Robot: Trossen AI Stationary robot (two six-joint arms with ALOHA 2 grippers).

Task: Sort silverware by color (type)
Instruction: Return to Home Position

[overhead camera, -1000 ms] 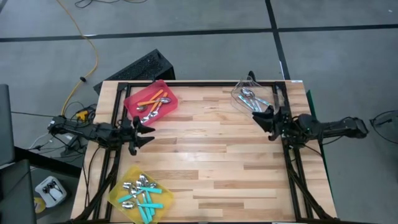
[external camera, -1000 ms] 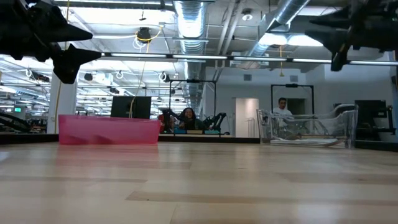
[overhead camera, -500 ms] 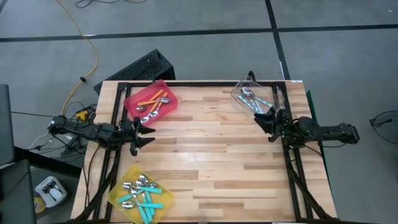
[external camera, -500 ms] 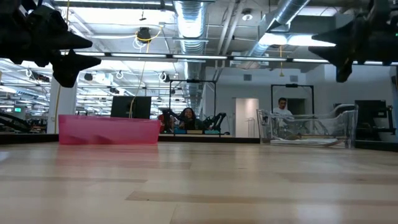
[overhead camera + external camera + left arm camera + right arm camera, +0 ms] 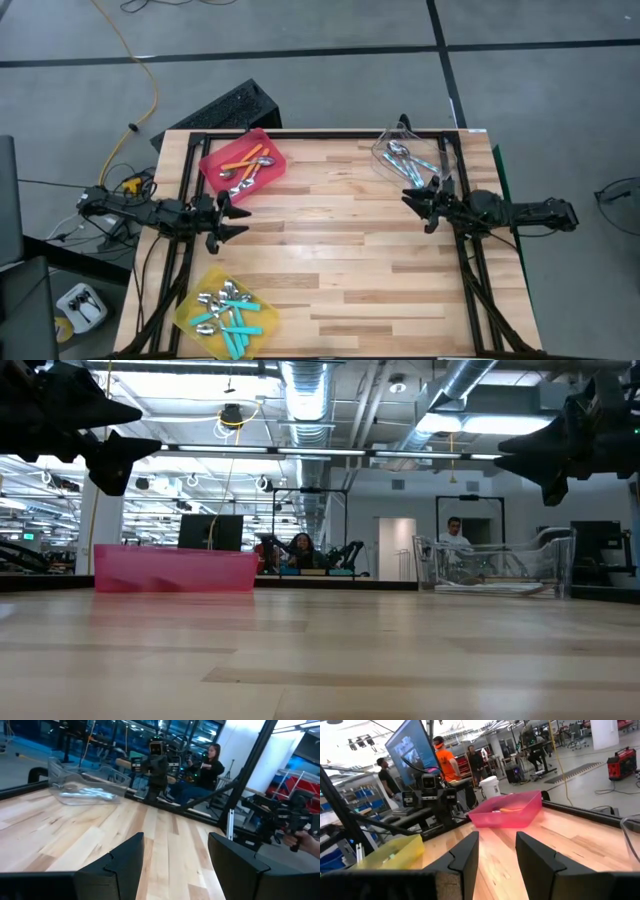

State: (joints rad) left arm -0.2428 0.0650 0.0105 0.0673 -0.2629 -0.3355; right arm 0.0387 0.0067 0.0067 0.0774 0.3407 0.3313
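Observation:
The silverware lies in three bins. Orange-handled spoons [image 5: 248, 160] are in the red bin [image 5: 215, 163] at the far left. Teal-handled spoons [image 5: 230, 312] are in the yellow bin [image 5: 190, 308] at the near left. Light-blue-handled spoons [image 5: 408, 156] are in the clear bin [image 5: 385, 150] at the far right. My left gripper [image 5: 238, 215] hovers open at the table's left edge, pointing level toward the right. My right gripper [image 5: 412, 204] hovers open at the right edge, facing it. Both are high above the wood, with nothing between the fingers [image 5: 175, 865] [image 5: 497, 855].
The wide middle of the wooden table [image 5: 340, 250] lies bare between the two grippers. Black frame rails [image 5: 470, 290] run along the left and right edges. People sit and stand in the room beyond the table [image 5: 455, 540].
My right gripper has sunk and tipped level, its tips drifting a little toward the table's near edge and centre, away from the clear bin. The gap between its fingers has stayed the same. The spoons and bins have not moved.

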